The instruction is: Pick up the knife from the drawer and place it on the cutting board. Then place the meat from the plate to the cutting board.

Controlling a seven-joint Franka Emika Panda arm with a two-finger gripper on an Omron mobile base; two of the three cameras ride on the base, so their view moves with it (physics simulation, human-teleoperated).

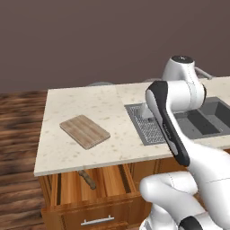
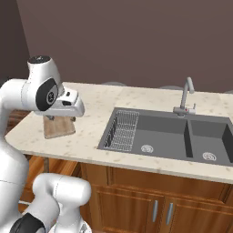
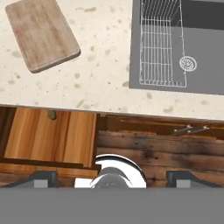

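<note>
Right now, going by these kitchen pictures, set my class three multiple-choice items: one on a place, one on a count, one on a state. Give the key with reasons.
1. Where does the knife lie?
A. on the cutting board
B. in the drawer
C. on the floor

2. How many basins does the sink have?
A. one
B. two
C. three

3. What state is the drawer in?
A. shut flush with the cabinet
B. pulled out
C. taken out and set on the counter

Key:
1 B: the brown handle lies on the drawer's wooden bottom, partly under the counter edge.
2 B: a single divider splits the grey sink into a left and a right basin, each with its own drain.
3 B: the drawer's inside shows below the counter edge, with its front and silver handle standing forward.
</note>
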